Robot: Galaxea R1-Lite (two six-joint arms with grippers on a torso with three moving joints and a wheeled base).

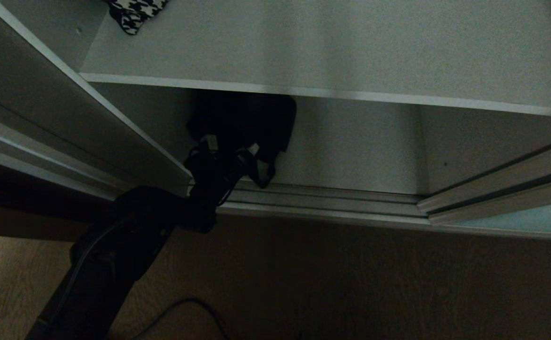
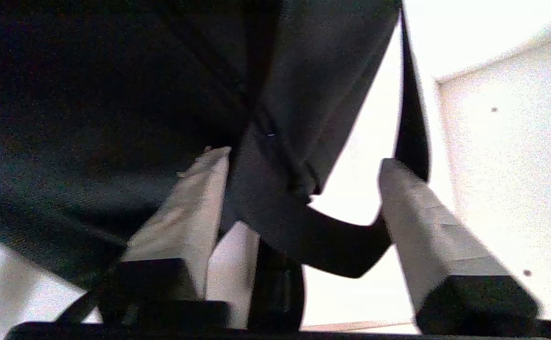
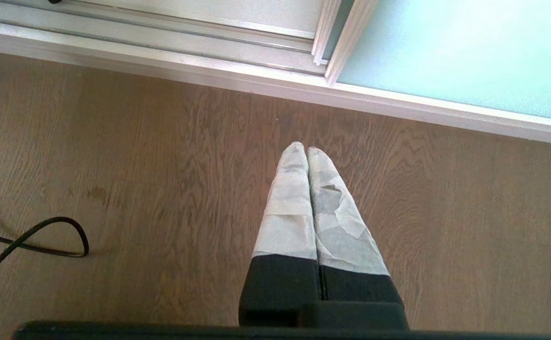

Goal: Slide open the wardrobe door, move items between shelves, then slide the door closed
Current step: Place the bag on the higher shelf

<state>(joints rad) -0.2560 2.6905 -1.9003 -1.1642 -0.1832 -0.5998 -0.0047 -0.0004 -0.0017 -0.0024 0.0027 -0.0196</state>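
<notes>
The wardrobe stands open. The black fabric bundle (image 1: 244, 120) lies on the lower shelf (image 1: 351, 156), partly hidden under the front edge of the upper shelf (image 1: 303, 47). My left gripper (image 1: 230, 148) reaches into that lower compartment at the bundle's front. In the left wrist view my left gripper (image 2: 303, 158) is open, its fingers (image 2: 190, 212) wide apart. The black bundle (image 2: 114, 94) fills the space ahead, and one strap (image 2: 332, 241) sags across the gap. The sliding wardrobe door (image 3: 445, 47) is pushed to the right. My right gripper (image 3: 306, 148) hangs shut over the floor.
A black-and-white patterned cloth (image 1: 136, 14) lies at the back left of the upper shelf. The silver bottom track (image 1: 322, 200) runs along the wardrobe's front. A black cable (image 3: 44, 236) loops on the wooden floor (image 3: 162, 189).
</notes>
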